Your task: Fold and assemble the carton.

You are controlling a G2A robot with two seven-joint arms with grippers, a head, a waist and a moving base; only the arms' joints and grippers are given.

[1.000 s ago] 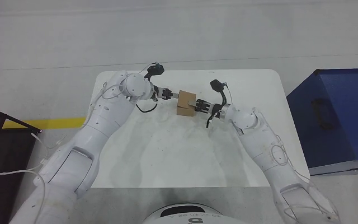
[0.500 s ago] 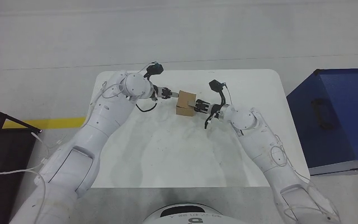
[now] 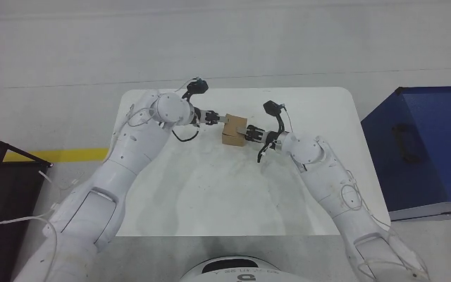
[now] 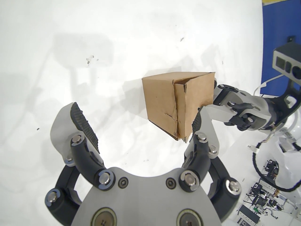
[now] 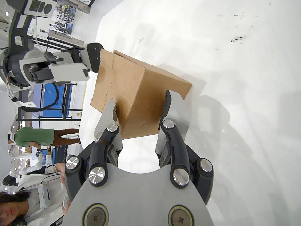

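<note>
I see glossy white shells on my left arm and right arm, each wrist beside the carton carrying a camera pod on a black bracket. The left gripper and right gripper share grey palm plates, black links, silver screws and ribbed black pads; a black cable loops off the left wrist.

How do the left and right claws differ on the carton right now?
The left claw is spread wide; the right claw is closed on the carton. Only one left claw finger touches the carton's end; the right claw pinches it between both. Both meet the carton from opposite ends.
</note>
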